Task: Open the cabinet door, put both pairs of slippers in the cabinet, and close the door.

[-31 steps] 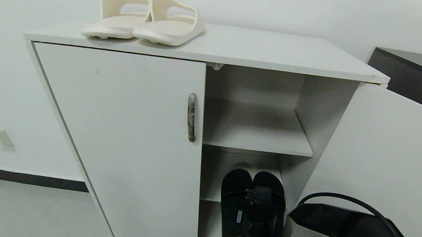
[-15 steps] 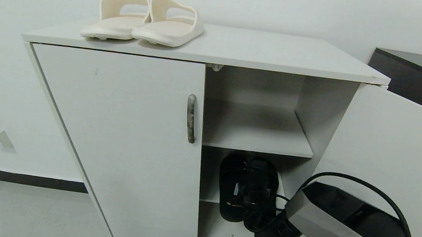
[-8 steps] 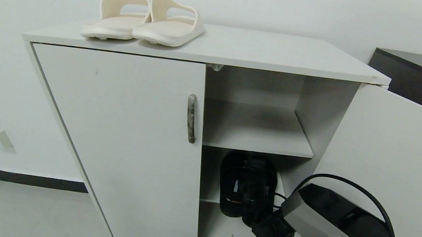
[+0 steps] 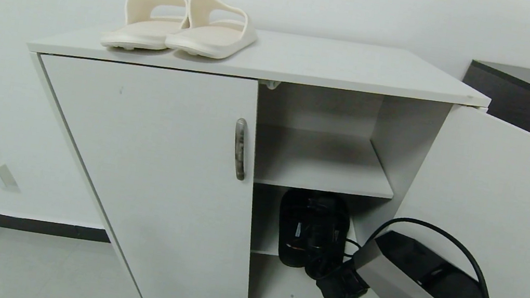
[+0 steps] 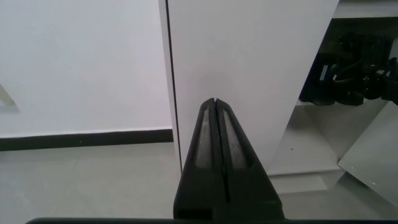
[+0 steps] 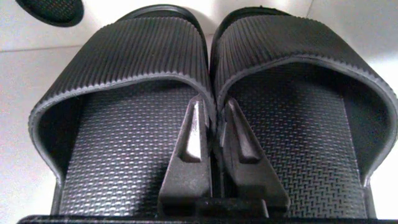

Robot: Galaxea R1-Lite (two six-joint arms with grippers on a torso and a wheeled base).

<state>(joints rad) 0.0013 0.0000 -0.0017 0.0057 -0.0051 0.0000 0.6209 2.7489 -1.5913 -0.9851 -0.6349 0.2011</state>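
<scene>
- My right gripper (image 6: 214,121) has its fingers (image 6: 194,134) clamped on the touching inner walls of the black ribbed rubber slippers (image 6: 143,74) (image 4: 311,227).
- They sit on the white cabinet's (image 4: 361,66) middle shelf (image 4: 264,243), 5 o'clock from head-view centre, just under the upper shelf's front edge (image 4: 322,189).
- The open right door (image 4: 498,205) stands at 3 o'clock, beside my arm.
- My left gripper (image 5: 214,106), fingers together, faces the closed left door (image 4: 146,168).
- The cream moulded slippers (image 4: 183,26) rest on top at 11 o'clock, heels at the front edge.

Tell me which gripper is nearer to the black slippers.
Right. The right gripper pinches the black slippers where their straps meet, inside the cabinet. The left gripper, shut, faces the closed door, apart from them.
</scene>
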